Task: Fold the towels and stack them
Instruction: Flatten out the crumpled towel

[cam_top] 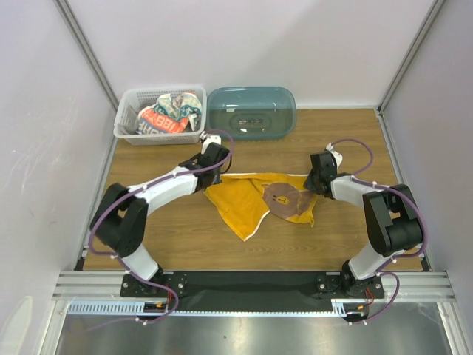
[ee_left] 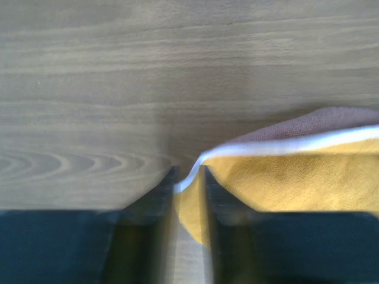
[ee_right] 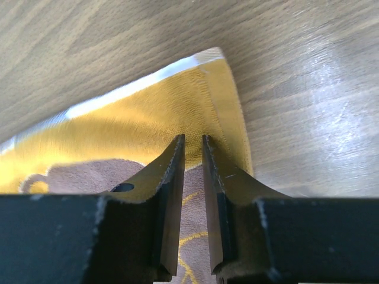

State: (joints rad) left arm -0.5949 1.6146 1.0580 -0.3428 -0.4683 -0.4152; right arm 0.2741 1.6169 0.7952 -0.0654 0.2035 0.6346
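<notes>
One towel (cam_top: 259,200) — orange, brown-patched — lies rumpled on the table (cam_top: 185,237) between the arms. The left fingers (ee_left: 157,198) are opening over its white-edged corner; the right fingers (ee_right: 169,171) sit narrowed on another corner, and I cannot tell whether they hold it. Best to secure both corners, then draw the cloth taut evenly.

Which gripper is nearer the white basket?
Left. The left gripper is just off the white basket's near right corner, opening over the orange towel; the right gripper is across the towel, farther right.
</notes>
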